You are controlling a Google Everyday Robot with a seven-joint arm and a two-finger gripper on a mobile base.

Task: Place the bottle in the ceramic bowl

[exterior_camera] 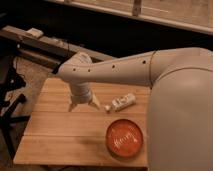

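- The bottle (121, 103) is a small, slim white plastic cylinder that narrows to a cap end. It lies on its side on the counter, with the cap pointing left and slightly down.
- The ceramic bowl (124, 138) is round, shallow and glossy orange-red, with a darker rim and pale marks inside. It sits near the front right edge of the counter, close below the bottle but not touching it, and nothing is in it.
- The end effector (83, 106) hangs well above the counter, to the left of the bottle's cap end. Its two short fingers are spread apart and nothing is between them.
- The arm (115, 67) is a smooth, pale, tube-like casing with a row of small dark dots. It reaches in from the right and bends down at a rounded wrist. A large rounded shell of the same pale material fills the right side of the view.
- The counter (55, 135) is made of light wooden planks running left to right, with visible seams and a matte grain.
- To the left, the floor (31, 75) is speckled, and dark frame legs stand on it.
- Behind is a dark rail (50, 44) with a small pale object (35, 33) resting on it, and a lighter ledge runs along the top.
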